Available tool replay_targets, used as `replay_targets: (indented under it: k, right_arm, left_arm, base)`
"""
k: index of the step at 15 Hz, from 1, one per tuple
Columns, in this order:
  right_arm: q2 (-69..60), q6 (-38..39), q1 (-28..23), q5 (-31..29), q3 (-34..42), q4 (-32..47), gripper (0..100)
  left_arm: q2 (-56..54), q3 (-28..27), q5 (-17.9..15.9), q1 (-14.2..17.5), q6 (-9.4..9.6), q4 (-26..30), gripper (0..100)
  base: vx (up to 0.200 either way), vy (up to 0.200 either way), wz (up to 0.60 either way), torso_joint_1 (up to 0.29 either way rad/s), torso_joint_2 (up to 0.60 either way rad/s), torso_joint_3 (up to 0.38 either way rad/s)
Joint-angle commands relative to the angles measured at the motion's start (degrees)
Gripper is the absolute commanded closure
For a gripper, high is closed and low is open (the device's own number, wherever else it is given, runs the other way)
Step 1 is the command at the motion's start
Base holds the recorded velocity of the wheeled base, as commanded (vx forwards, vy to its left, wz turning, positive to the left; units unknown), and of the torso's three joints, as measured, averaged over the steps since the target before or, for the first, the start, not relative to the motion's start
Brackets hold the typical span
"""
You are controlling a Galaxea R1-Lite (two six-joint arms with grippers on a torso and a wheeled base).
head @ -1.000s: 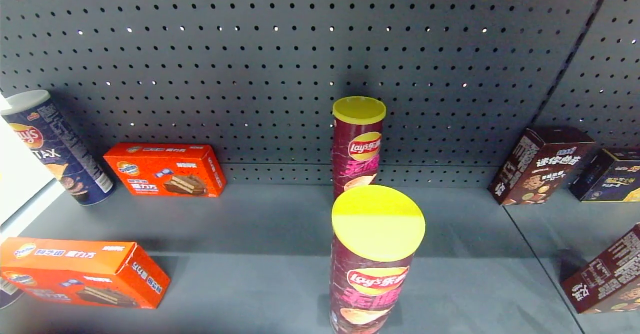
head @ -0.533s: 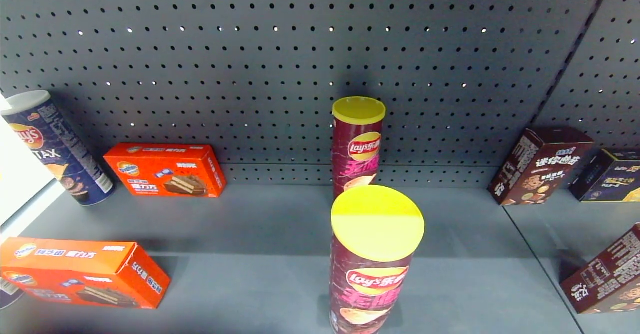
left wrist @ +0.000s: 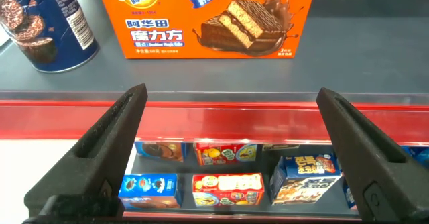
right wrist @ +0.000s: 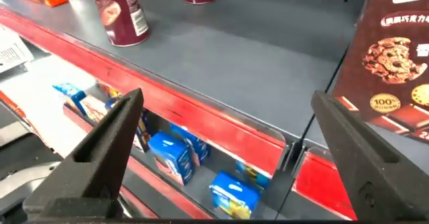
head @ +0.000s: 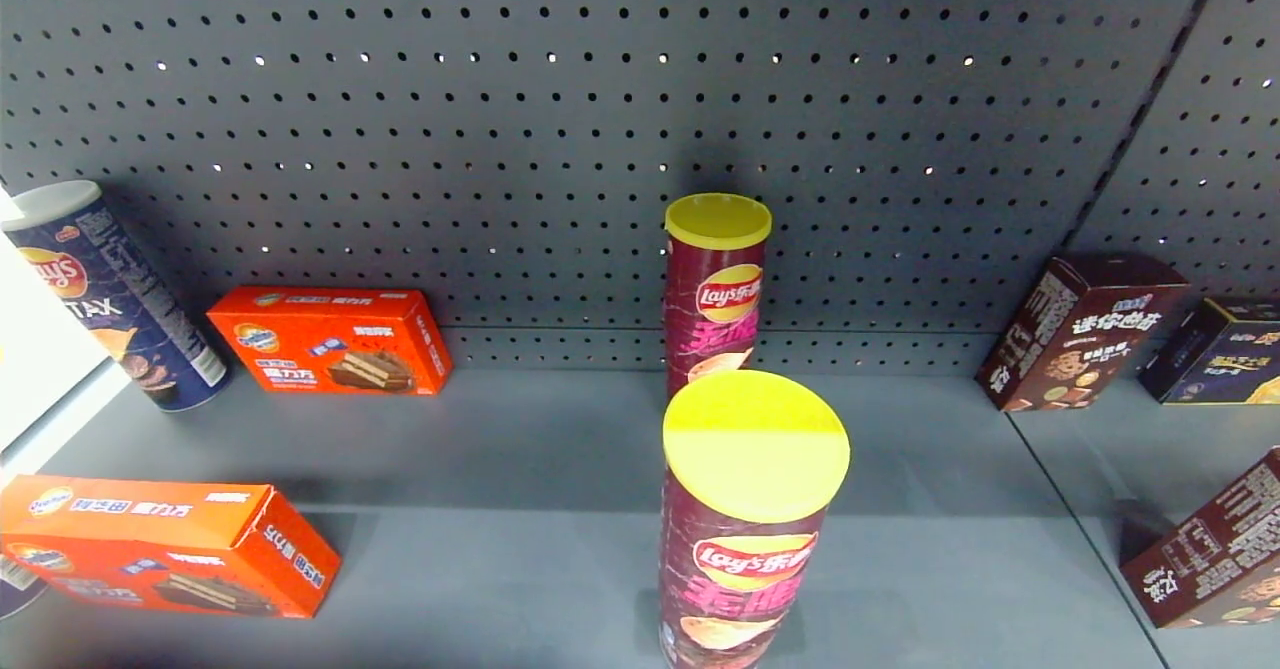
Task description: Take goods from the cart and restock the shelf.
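Two maroon chip cans with yellow lids stand upright on the grey shelf (head: pixel 500 549), one at the back (head: pixel 716 294) and one nearer the front (head: pixel 745 539). My left gripper (left wrist: pixel 231 95) is open and holds nothing. It hangs in front of the red shelf edge (left wrist: pixel 214 113), facing an orange wafer box (left wrist: pixel 208 19) and a dark blue can (left wrist: pixel 50 23). My right gripper (right wrist: pixel 228 98) is also open with nothing in it, before the red edge (right wrist: pixel 201 113). Beyond it stand the front maroon can (right wrist: pixel 122 13) and a brown cookie box (right wrist: pixel 395 56).
The dark blue can (head: pixel 110 294) and two orange boxes (head: pixel 335 341) (head: pixel 165 549) occupy the shelf's left. Brown boxes (head: pixel 1085 334) (head: pixel 1215 549) and a dark box (head: pixel 1215 351) sit at the right. Small packets (left wrist: pixel 228 189) (right wrist: pixel 171 158) fill the lower shelf. A pegboard wall (head: pixel 600 99) backs the shelf.
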Motion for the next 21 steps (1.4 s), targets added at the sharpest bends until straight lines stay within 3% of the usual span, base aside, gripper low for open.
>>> replay_targets:
  k: [1, 3, 4, 12, 15, 17, 19, 21]
  right_arm:
    - [-0.02, 0.01, 0.04, -0.11, 0.09, 0.01, 0]
    - [-0.02, 0.62, -1.10, -9.52, 0.27, 2.03, 0]
    - [-0.02, 0.45, -1.10, -11.27, 0.00, 4.14, 0]
    - [-0.02, 0.71, -0.48, -11.19, 0.18, 3.43, 0]
    - [3.75, 0.97, -9.01, -11.27, 0.00, 3.70, 0]
    - [5.34, 0.88, -10.06, -11.19, 0.00, 3.78, 0]
    - [9.64, 0.80, -17.97, -11.19, 0.09, 3.61, 0]
    - [1.38, 0.71, -24.92, -11.19, 0.18, 3.52, 0]
  left_arm:
    - [0.04, 0.00, 0.00, 0.02, 0.00, -0.01, 0]
    - [0.13, 0.00, 0.00, 0.02, 0.00, -0.01, 0]
    - [0.13, 0.00, 0.00, 0.02, 0.00, -0.01, 0]
    - [0.13, 0.00, 0.00, 0.02, 0.00, -0.01, 0]
    - [0.04, 0.00, 0.00, 0.02, 0.00, -0.01, 0]
    - [0.13, 0.00, 0.00, 0.02, 0.00, -0.01, 0]
    - [0.04, 0.00, 0.00, 0.02, 0.00, -0.01, 0]
    - [0.04, 0.00, 0.00, 0.02, 0.00, -0.01, 0]
  base:
    - [0.000, 0.000, 0.00, 0.000, 0.00, 0.000]
    - [0.000, 0.000, 0.00, 0.000, 0.00, 0.000]
    - [0.000, 0.000, 0.00, 0.000, 0.00, 0.000]
    - [0.000, 0.000, 0.00, 0.000, 0.00, 0.000]
    - [0.000, 0.000, 0.00, 0.000, 0.00, 0.000]
    - [0.000, 0.000, 0.00, 0.000, 0.00, 0.000]
    - [0.000, 0.000, 0.00, 0.000, 0.00, 0.000]
    - [0.000, 0.000, 0.00, 0.000, 0.00, 0.000]
